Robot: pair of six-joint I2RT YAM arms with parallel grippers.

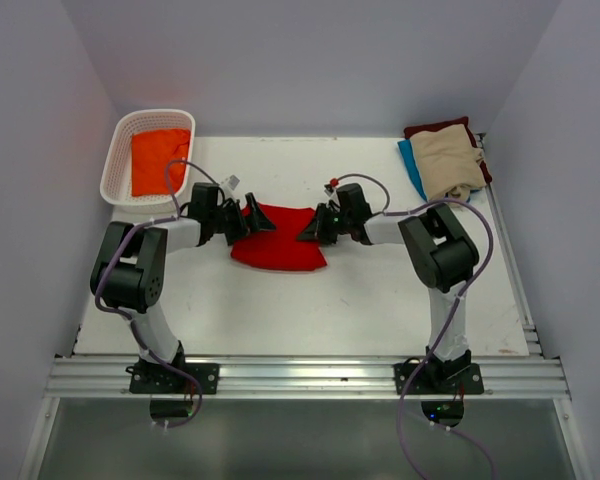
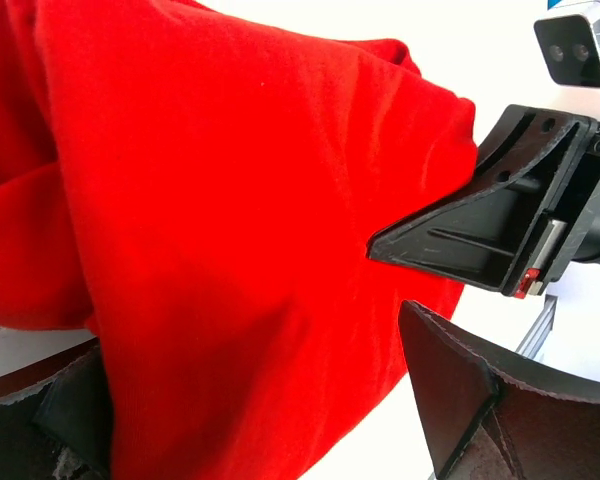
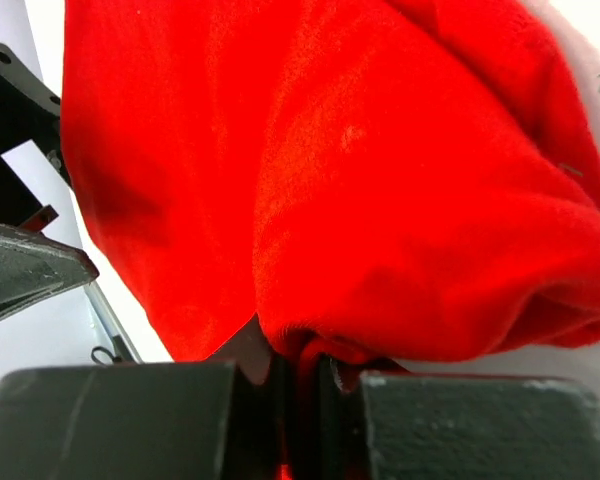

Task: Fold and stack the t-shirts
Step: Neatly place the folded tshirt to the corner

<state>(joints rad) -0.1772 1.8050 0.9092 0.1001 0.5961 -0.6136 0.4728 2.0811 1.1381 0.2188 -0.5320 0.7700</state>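
Observation:
A bright red t-shirt point(image 1: 280, 240) lies bunched in the middle of the table, between both arms. My right gripper point(image 1: 308, 232) is at its right edge, and the right wrist view shows it point(image 3: 300, 372) shut on a rolled fold of the red t-shirt point(image 3: 380, 170). On the shirt's left edge sits my left gripper point(image 1: 258, 220). The left wrist view shows that gripper point(image 2: 250, 340) open, with the red t-shirt point(image 2: 230, 200) lying between its spread fingers point(image 2: 470, 390). An orange t-shirt point(image 1: 160, 160) lies in the basket. A beige t-shirt point(image 1: 446, 160) tops a blue t-shirt point(image 1: 410, 165) and a maroon t-shirt point(image 1: 435, 128).
The white slotted basket point(image 1: 115, 165) stands at the back left corner. The stack of shirts sits at the back right corner. Bare white table point(image 1: 360, 300) runs in front of the red shirt, and side walls close in on both sides.

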